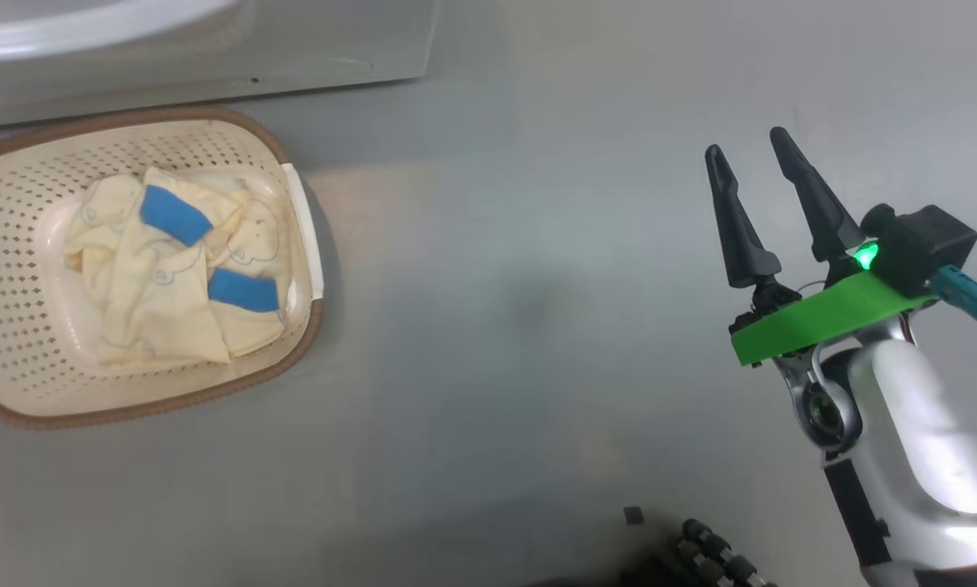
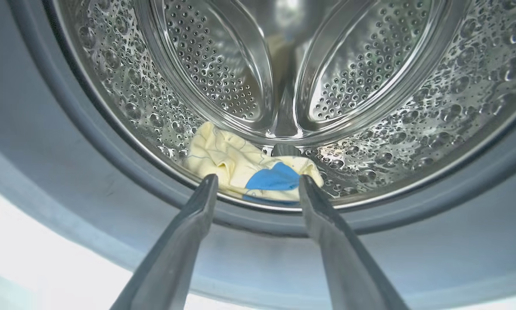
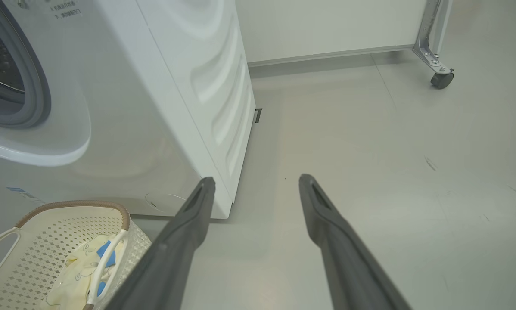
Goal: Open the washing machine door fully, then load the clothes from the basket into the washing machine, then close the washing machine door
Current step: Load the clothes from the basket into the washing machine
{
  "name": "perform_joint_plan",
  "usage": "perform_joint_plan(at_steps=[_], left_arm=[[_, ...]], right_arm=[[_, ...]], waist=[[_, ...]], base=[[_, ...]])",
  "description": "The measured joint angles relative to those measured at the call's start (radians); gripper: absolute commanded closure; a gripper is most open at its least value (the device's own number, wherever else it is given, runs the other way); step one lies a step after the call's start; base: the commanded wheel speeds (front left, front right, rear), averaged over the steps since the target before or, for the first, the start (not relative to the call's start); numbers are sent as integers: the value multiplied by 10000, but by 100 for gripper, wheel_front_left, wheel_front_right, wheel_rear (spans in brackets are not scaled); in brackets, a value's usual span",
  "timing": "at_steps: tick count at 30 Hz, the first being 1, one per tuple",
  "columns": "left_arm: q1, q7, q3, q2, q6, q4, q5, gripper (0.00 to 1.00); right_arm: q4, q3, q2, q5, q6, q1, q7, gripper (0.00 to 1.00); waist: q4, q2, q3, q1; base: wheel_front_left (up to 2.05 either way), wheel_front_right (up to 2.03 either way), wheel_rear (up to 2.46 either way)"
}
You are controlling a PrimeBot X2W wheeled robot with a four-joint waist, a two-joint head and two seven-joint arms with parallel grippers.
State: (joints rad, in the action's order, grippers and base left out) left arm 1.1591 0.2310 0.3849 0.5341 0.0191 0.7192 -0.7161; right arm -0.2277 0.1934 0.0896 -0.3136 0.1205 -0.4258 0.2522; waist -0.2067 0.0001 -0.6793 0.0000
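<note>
The cream basket (image 1: 15,269) with a brown rim stands on the floor at the left, below the washing machine (image 1: 211,49); pale yellow clothes (image 1: 170,277) with blue patches lie crumpled in it. Through the left wrist view, one yellow garment (image 2: 236,161) with a blue patch rests at the front of the steel drum (image 2: 370,86), just beyond my open, empty left gripper (image 2: 258,181) at the grey gasket (image 2: 111,172). My right gripper (image 1: 749,151) hovers open and empty over bare floor, far right of the basket. The washing machine door is out of view.
The washer's white side panel (image 3: 206,86) rises left of my right gripper (image 3: 256,181), with the basket (image 3: 60,241) at its foot. A wheeled metal frame leg (image 3: 439,69) stands at the far right by a white wall. Dark base parts (image 1: 700,554) sit at the bottom edge.
</note>
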Motion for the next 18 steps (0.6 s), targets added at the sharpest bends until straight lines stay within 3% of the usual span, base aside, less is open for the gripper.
perform_joint_plan(at_steps=[12, 18], left_arm=[[-4662, 213, -224, -575, 1781, -4169, 318, 0], [-6571, 219, -353, -961, 2197, -5398, 648, 0]], right_arm=[[88, -324, 194, 251, 0, 516, -61, 0], [102, -370, 238, 337, 0, 911, -253, 0]], waist=[[731, 0, 1341, 0], [932, 0, 2080, 0]], base=[[0, 0, 0], [0, 0, 0]])
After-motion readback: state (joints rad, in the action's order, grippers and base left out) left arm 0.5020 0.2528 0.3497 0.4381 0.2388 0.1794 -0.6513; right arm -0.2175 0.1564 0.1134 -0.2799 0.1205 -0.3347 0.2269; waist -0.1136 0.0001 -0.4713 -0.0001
